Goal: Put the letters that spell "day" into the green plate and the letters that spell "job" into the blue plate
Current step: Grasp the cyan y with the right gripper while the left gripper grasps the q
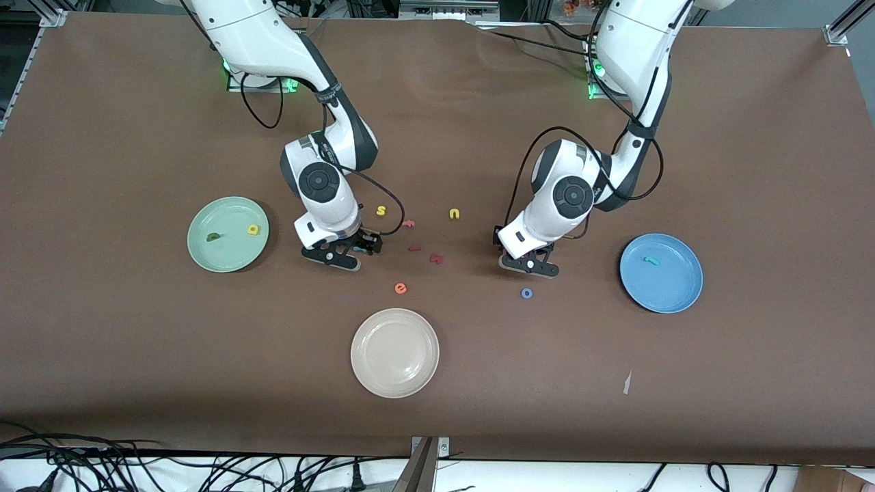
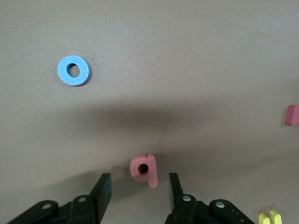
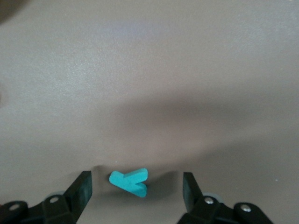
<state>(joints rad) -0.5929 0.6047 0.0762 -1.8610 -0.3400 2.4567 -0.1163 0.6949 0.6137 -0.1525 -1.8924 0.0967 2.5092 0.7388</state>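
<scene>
Brown tabletop, salmon b (image 2: 144,170) between open left tool (image 2: 140,191), cyan y (image 3: 129,181) between open right tool (image 3: 136,191)

Green plate (image 1: 205,249) holds d (image 1: 213,237) and a (image 1: 254,229); blue plate (image 1: 677,287) (apparently) j (image 1: 651,260).

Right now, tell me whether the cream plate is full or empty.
Empty: the cream plate shows only bare surface, with no foam letter on it.

Two glossy white arms with rounded shells and dark grey circular joint caps carry looped black cables. The black left gripper (image 1: 528,265) and black right gripper (image 1: 333,257) have flat matte fingers (image 2: 103,189) with silver screws; green lights glow at both bases.
</scene>
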